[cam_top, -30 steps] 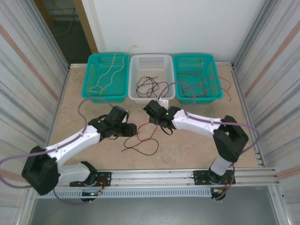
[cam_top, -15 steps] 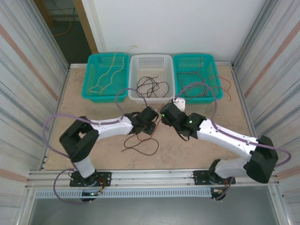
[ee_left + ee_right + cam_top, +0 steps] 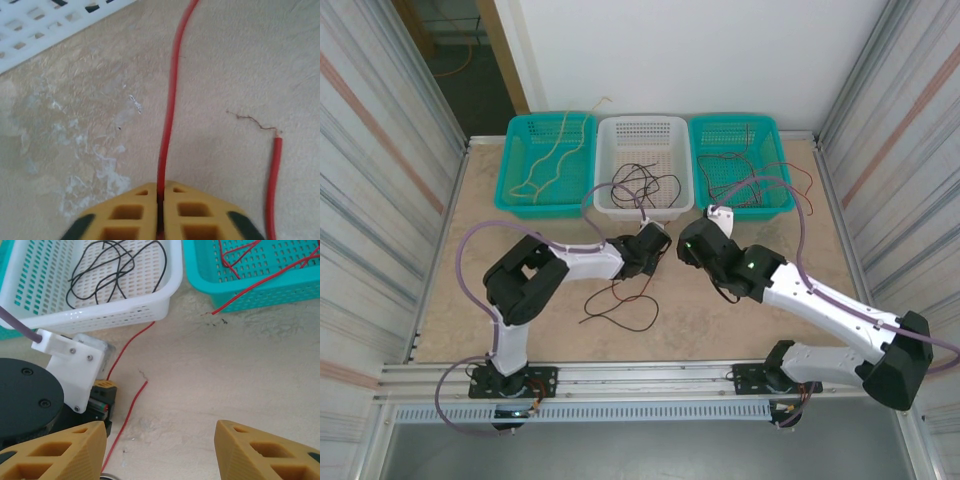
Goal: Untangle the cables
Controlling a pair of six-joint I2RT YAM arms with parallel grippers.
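Red cable [image 3: 171, 100] pinched straight, black cables [image 3: 107, 270] coiled

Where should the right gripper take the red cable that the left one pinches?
Probably on the straight stretch of red cable between the shut left gripper and the white basket. It lies flat on the table, so come from above with the open right gripper straddling it crosswise.

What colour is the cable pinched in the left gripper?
Red cable, clearest in the left wrist view.
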